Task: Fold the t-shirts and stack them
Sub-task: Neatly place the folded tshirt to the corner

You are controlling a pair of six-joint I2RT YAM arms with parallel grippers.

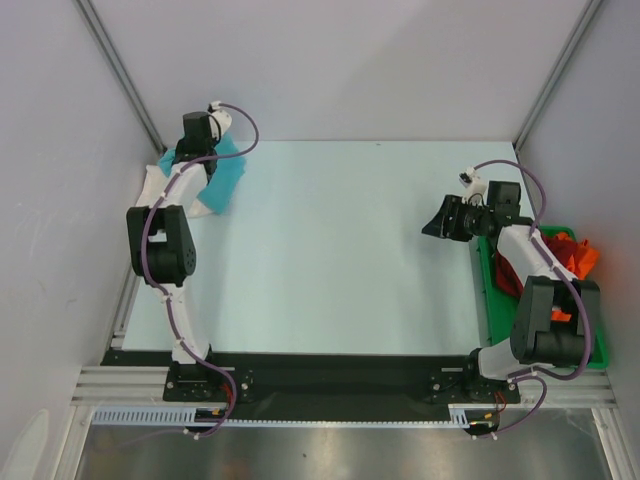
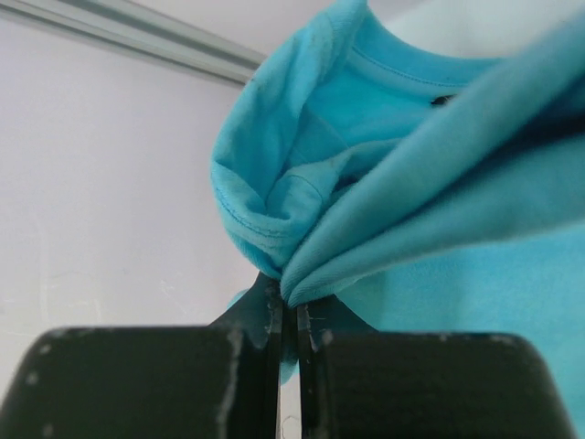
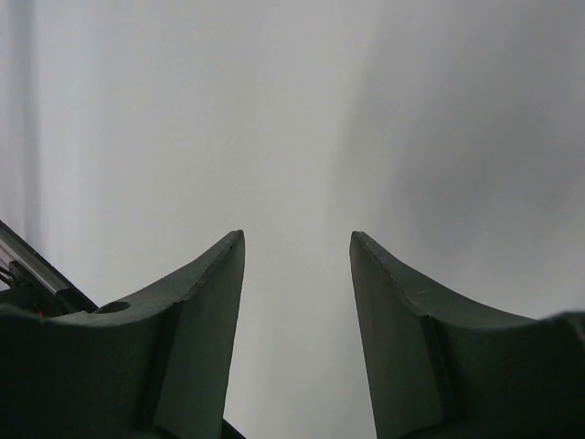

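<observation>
My left gripper (image 1: 200, 152) is at the table's far left corner, shut on a bunched fold of the turquoise t-shirt (image 1: 226, 176). In the left wrist view the jaws (image 2: 291, 306) pinch the turquoise cloth (image 2: 411, 183), whose collar is open above them. A white t-shirt (image 1: 205, 207) lies under the turquoise one. My right gripper (image 1: 437, 222) is open and empty above the table's right side; in the right wrist view (image 3: 297, 240) it faces the bare table top. A red t-shirt (image 1: 508, 274) and an orange t-shirt (image 1: 581, 258) lie bunched on the green tray. I cannot see the dark green t-shirt.
The flat green tray (image 1: 601, 352) lies along the table's right edge, partly under my right arm. Grey walls with metal frame posts (image 1: 120, 70) close in the table on the left, back and right.
</observation>
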